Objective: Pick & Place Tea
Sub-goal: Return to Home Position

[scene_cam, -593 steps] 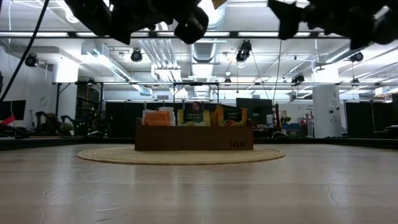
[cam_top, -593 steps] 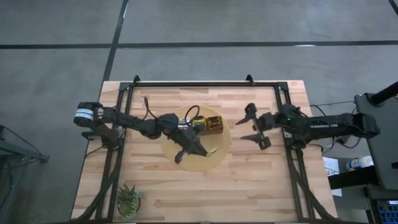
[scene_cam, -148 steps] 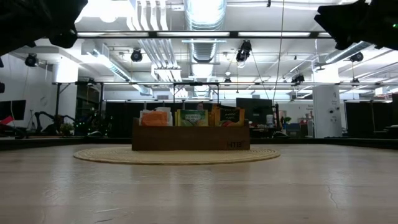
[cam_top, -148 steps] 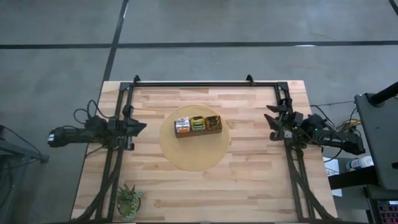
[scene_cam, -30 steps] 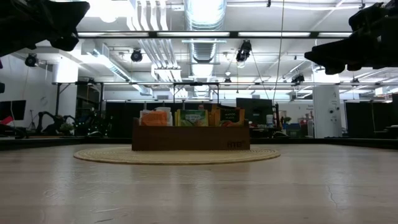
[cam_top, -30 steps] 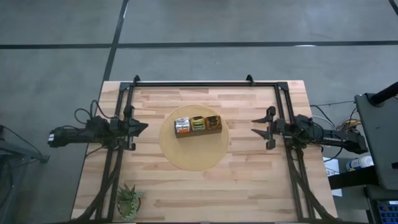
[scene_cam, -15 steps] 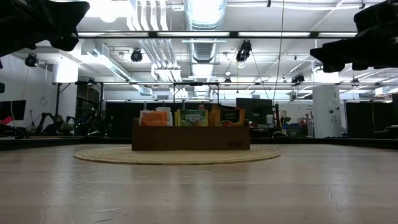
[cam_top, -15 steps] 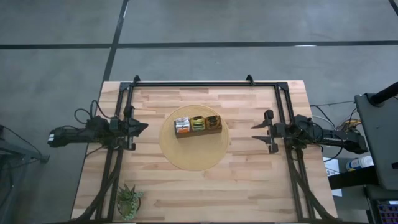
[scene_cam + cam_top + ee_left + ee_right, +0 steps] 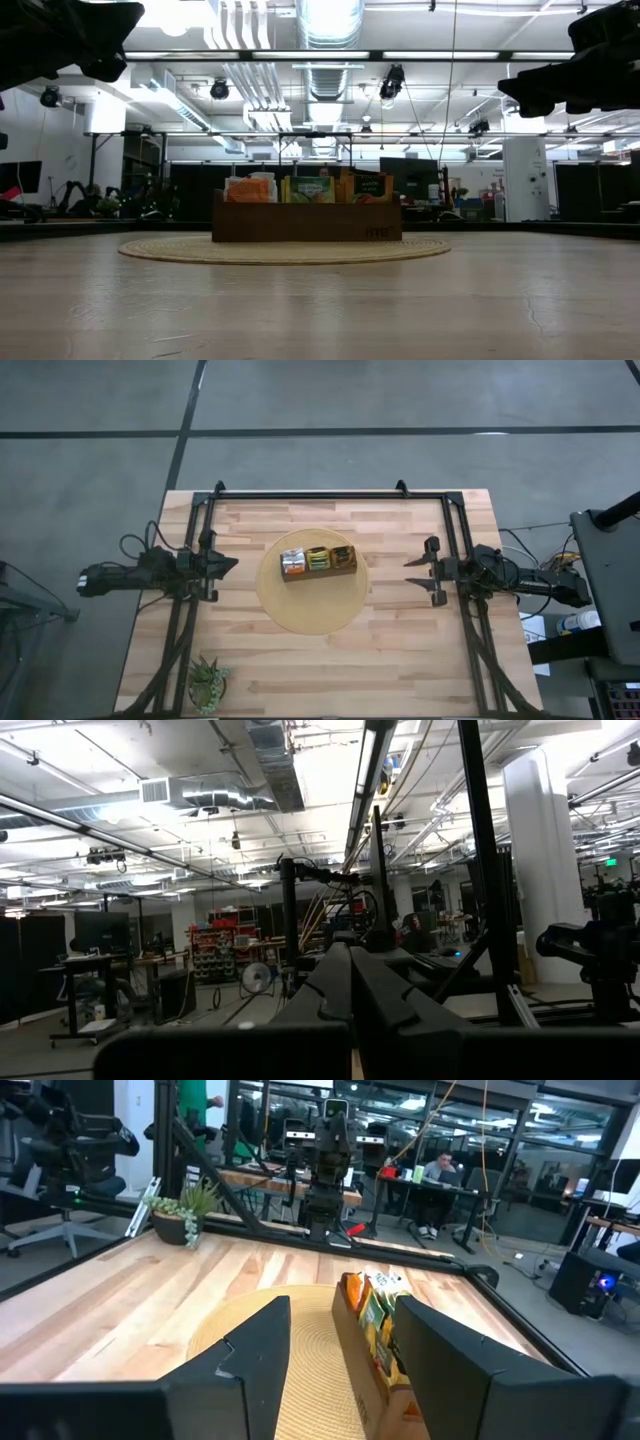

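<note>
a: tea [image 9: 318,559]?
b: in the box [image 9: 326,572], sachets on edge. in the low view the orange lot is at one end, yellow-green in the middle, dark green at the other end, tops showing above the wall.
a: and the box?
b: on the round mat [image 9: 311,610], mid-table. it lies a little askew to the table [image 9: 400,660] edges.
a: left gripper [image 9: 234,563]?
b: over the table's left edge, pointing in toward the box and well apart from it. fingers pressed together, tips meeting; its wrist view shows them as one wedge.
a: right gripper [image 9: 417,577]?
b: over the right edge, facing the box from the other side, also well apart. fingers partly open. its wrist view looks between them onto the mat and one end of the box, sachets upright inside.
a: anything else?
b: plant [image 9: 207,682] at a table corner on the left arm's side, well apart from the mat.
</note>
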`<state>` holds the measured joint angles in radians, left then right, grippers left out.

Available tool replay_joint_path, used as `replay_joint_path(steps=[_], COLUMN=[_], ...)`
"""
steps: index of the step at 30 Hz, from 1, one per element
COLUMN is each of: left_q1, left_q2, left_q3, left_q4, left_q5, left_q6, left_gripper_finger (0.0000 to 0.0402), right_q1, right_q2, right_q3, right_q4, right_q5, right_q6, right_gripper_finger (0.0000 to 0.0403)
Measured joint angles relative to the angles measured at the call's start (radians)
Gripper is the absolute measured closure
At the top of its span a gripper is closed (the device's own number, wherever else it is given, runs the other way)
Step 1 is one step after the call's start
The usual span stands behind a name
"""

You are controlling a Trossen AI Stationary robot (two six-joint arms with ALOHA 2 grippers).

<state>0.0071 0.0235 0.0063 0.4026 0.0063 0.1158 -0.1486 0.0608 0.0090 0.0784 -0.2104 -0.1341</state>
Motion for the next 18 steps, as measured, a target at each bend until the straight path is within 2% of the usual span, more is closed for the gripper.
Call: replay_joint_path(steps=[18], left_q1=[0.0], left_q2=[0.0], left_q3=[0.0], left_q4=[0.0], left_q5=[0.0], left_q6=[0.0], left_gripper_finger=[0.0401], right_q1=[0.0], right_q2=[0.0], right_q3=[0.0], right_q4=[0.001], right_q5=[0.0], right_q6=[0.003], right_gripper_finger=[0.0224])
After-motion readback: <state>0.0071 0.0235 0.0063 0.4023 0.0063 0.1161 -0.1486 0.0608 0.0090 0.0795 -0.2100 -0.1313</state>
